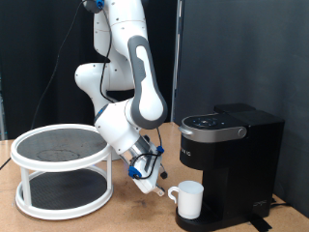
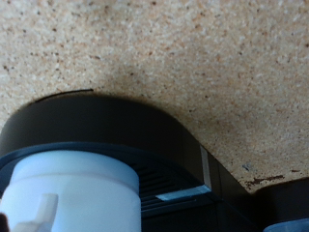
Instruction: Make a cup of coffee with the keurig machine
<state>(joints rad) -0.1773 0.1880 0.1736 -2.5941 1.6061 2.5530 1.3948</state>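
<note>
Arm bent low over the cork-like surface (image 1: 126, 215), wrist angled down toward the exterior view's right. Tool (image 1: 150, 183) sits just left of the cup (image 1: 188, 199), close beside it; contact cannot be made out. Fingers small and blurred, but the tool is open, and nothing shows between them.

The cup, white, stands upright on the round base of the keurig machine (image 1: 227, 155), under its overhanging front. Handle points left, toward the tool. Machine lid is down (silver-rimmed top panel visible).

White two-tier wire stand (image 1: 63, 169) sits at far left, well apart from the machine.

Wrist view: cup (image 2: 72, 193) seen from above on the black drip tray (image 2: 126, 121), speckled surface beyond.
</note>
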